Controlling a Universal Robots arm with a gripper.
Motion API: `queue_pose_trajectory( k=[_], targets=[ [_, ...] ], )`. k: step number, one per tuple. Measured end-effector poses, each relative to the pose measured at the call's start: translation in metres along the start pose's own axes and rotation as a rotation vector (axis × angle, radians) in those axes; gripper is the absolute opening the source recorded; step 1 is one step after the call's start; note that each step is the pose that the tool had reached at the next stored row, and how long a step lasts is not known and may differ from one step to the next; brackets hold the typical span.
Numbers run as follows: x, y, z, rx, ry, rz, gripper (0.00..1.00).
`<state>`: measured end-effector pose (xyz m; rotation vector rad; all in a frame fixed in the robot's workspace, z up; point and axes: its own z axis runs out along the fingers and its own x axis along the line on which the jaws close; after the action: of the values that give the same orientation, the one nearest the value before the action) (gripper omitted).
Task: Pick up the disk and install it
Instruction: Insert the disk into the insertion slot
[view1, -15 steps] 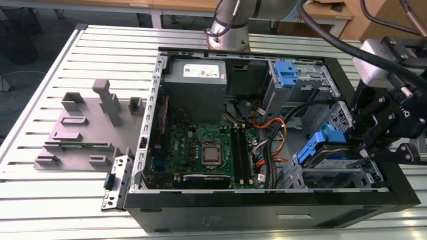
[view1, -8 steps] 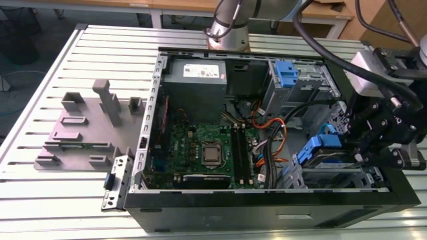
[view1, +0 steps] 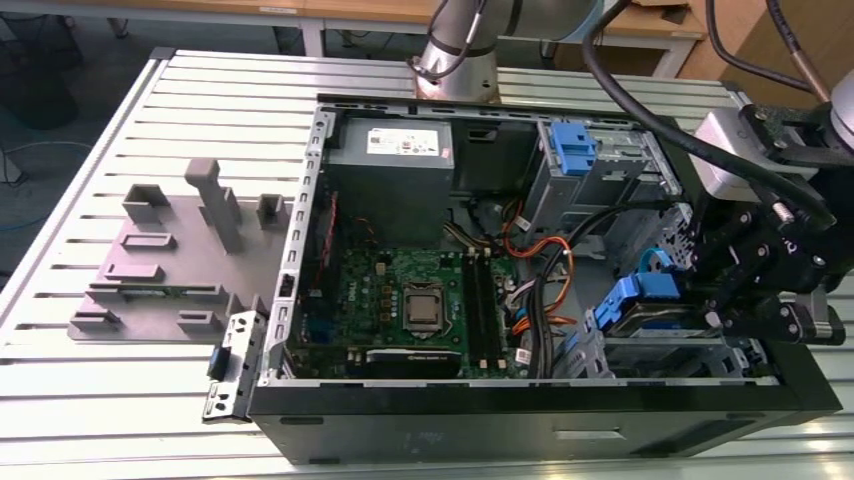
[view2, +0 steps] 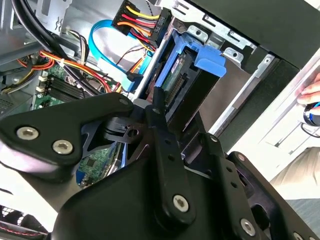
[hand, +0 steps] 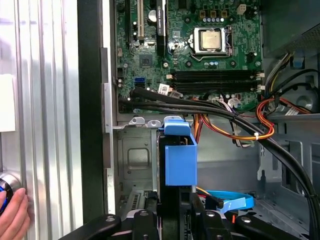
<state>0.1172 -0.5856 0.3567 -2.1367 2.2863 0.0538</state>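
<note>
The disk (view1: 650, 300) with blue side rails stands on edge in the metal drive cage (view1: 674, 345) at the exterior view's right, near the front corner of the open computer case (view1: 534, 420). My gripper (view1: 714, 300) is shut on the disk from the right side of that view. In the first wrist view the disk's blue rail (hand: 179, 160) runs down between my black fingers (hand: 150, 217). The second wrist view shows the disk (view2: 182, 85) tilted, its blue tab (view2: 210, 62) against the cage, with a fingertip (view2: 157, 97) on its edge.
A grey power supply box (view1: 394, 145) and an upright blue latch (view1: 574, 148) sit at the case's back. The motherboard (view1: 400, 300) and orange and black cables (hand: 240, 125) lie beside the cage. A grey fixture (view1: 174, 250) stands left of the case. A person's hand (hand: 12, 215) rests nearby.
</note>
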Motion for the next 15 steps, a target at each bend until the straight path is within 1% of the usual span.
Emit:
queue_pose_trajectory(
  k=[2, 3, 4, 12, 13, 14, 15],
  targets=[
    [0.0001, 0.0000, 0.0007, 0.0002, -0.0010, 0.000, 0.36],
    [0.0001, 0.0000, 0.0005, 0.0001, -0.0007, 0.000, 0.36],
    [0.0000, 0.0000, 0.0003, 0.0000, -0.0003, 0.000, 0.42],
    [0.0000, 0.0000, 0.0000, 0.0001, 0.0005, 0.000, 0.42],
    [0.0000, 0.0000, 0.0000, 0.0001, 0.0005, 0.000, 0.43],
    [0.0000, 0.0000, 0.0001, 0.0000, 0.0003, 0.000, 0.49],
    [0.0000, 0.0000, 0.0000, 0.0000, 0.0005, 0.000, 0.49]
  ],
)
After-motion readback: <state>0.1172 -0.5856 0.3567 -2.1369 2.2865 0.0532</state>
